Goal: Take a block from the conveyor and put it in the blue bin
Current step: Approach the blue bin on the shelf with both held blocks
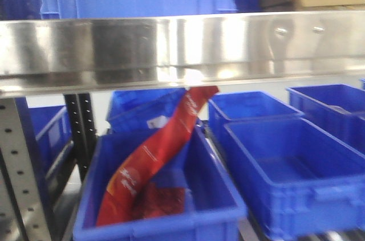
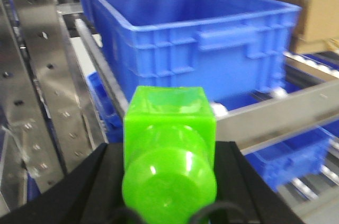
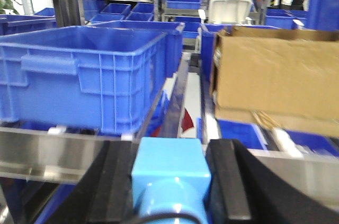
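Black fingers of the right tool [image 3: 170,152] press on both sides of the block [image 3: 168,181], a pale blue cube right in front of the right wrist camera. The jaws are closed to the cube's width and hold nothing else. The block is held up above the roller conveyor, so it looks to be off the belt and on its way to a bin. The left tool [image 2: 169,152] is clamped in the same way on a green block [image 2: 169,121].

Just beyond the blue cube runs a steel rail [image 3: 47,155]. Behind it, to the left, stands a blue bin [image 3: 79,81] with a tall near wall. To the right, at about the same depth, sits a cardboard box [image 3: 275,75], and shelves with more bins fill the far background. In the front view a red bag [image 1: 154,161] lies in a near bin under a steel beam [image 1: 171,47].

The main risks:
- **Early release:** the cube seems to line up with the gap between bin and box, so letting go here would likely drop it onto the rail or down the gap.
- **Low approach:** moving forward without enough height could knock the cube against the bin's wall and twist it out of the grip.
- **Drift to the right:** this would put it in the box.
- **Wrong bin:** with so many alike, I cannot tell which one is meant.
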Controlling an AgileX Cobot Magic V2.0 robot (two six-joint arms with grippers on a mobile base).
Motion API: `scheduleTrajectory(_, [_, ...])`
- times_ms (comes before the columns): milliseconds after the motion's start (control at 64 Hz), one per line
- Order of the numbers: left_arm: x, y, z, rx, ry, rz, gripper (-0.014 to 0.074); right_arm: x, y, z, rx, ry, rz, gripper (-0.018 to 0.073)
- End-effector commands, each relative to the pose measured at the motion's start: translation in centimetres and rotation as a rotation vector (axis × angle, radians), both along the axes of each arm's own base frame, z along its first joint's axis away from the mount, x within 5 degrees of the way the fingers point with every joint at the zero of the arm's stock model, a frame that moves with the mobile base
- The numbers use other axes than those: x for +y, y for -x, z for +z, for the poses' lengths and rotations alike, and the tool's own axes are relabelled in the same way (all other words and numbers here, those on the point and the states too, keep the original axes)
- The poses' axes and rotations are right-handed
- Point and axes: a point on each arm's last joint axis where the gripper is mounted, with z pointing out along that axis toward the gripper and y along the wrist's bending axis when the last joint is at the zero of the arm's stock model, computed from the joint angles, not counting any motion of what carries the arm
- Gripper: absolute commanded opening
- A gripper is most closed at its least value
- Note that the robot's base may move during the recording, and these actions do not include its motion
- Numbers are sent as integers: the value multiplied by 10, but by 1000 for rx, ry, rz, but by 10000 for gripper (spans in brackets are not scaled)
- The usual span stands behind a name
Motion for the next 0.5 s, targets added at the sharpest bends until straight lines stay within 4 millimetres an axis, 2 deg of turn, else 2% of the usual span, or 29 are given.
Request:
scheduleTrajectory(0, [-1, 0, 2, -18, 14, -6, -111, 0, 0, 1, -19, 2, -5, -162])
scheduleTrajectory(485, [-1, 0, 2, -18, 14, -6, -111, 0, 0, 1, -19, 2, -5, -162])
